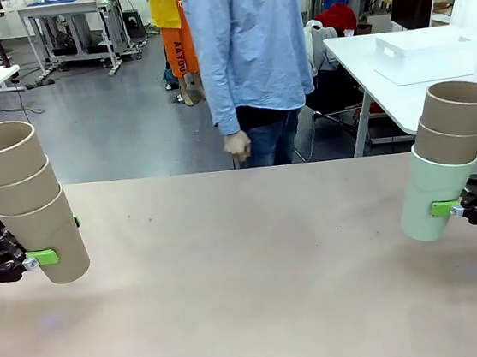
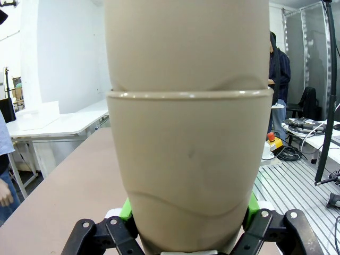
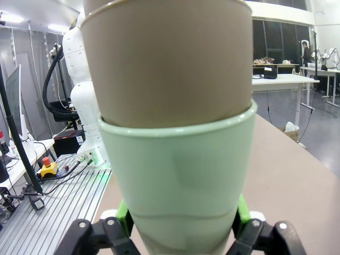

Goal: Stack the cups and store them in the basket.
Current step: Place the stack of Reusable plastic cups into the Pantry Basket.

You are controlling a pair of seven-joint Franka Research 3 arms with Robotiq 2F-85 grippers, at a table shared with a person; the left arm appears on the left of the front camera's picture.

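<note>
Front view: the left gripper (image 1: 47, 254) gripped three nested tan cups (image 1: 21, 199) at the left edge, the right gripper (image 1: 442, 207) a mint-based stack (image 1: 448, 167) at the right edge, both near upright, mouths up, well apart. The basket (image 1: 431, 55) sat upper right, beyond that stack.

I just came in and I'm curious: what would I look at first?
Two leaning cup towers, one at each side of the table: the left gripper is shut on a stack of three tan cups, the right gripper on a mint-green cup with two tan cups inside. A person in a blue shirt stands at the far side.
</note>
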